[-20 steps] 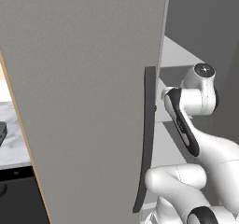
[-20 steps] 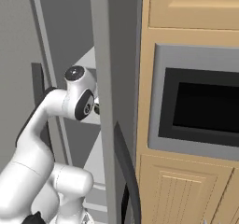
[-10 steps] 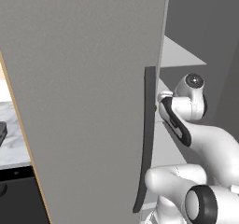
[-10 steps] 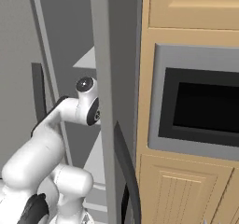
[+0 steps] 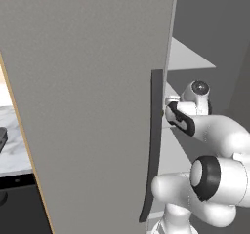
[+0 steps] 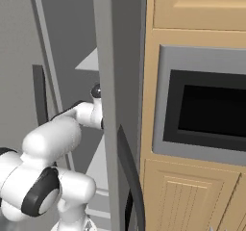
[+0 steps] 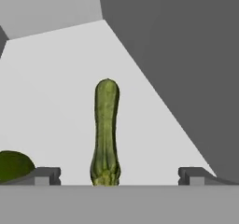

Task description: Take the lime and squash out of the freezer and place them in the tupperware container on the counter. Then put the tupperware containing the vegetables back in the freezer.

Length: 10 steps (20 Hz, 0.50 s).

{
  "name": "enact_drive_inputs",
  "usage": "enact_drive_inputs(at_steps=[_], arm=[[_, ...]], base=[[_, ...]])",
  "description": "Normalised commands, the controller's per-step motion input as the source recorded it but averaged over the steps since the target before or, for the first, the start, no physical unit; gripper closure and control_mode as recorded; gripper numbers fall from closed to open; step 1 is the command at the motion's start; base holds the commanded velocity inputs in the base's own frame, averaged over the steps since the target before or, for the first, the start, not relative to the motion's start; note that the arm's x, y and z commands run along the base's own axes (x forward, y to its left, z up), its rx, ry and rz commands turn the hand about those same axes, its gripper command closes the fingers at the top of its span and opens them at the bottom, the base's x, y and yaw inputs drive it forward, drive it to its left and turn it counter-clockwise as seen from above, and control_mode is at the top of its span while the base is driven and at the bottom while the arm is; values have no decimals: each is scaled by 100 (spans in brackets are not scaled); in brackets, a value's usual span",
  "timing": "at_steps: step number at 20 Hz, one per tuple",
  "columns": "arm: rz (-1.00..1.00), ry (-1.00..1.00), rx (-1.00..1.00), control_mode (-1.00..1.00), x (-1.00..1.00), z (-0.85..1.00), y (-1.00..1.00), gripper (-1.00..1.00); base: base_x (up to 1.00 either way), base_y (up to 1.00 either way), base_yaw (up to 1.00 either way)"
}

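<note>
The freezer (image 5: 93,82) stands with its grey doors swung open, and my arm reaches in between them toward the pale shelves (image 6: 98,61). In the hand view the squash (image 7: 107,132), a long light green piece, lies on a pale shelf (image 7: 56,87) straight ahead, lengthwise between my fingertips. My gripper (image 7: 119,175) is open, its tips wide on either side of the squash's near end. The lime (image 7: 14,164), dark green and round, sits just left of the left fingertip (image 7: 44,175). A corner of the tupperware container (image 5: 2,138) shows on the counter (image 5: 14,152) at far left.
The left freezer door with its long dark handle (image 5: 154,145) hangs close beside my arm. The right door's edge (image 6: 113,109) and its handle (image 6: 132,177) stand on the other side. A built-in oven (image 6: 202,109) in tan cabinets (image 6: 192,196) lies to the right.
The arm has pushed deeper into the freezer between the doors, so the hand sits further in. The jaws stay wide open.
</note>
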Motion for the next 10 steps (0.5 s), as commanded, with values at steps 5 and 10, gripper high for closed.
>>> enact_drive_inputs(at_steps=[5, 10], arm=[[0, 0, 0, -100, 50, -6, -11, -100], [0, 1, 0, -100, 41, -17, 0, -100]], base=[[0, 0, 0], [0, 0, 0]])
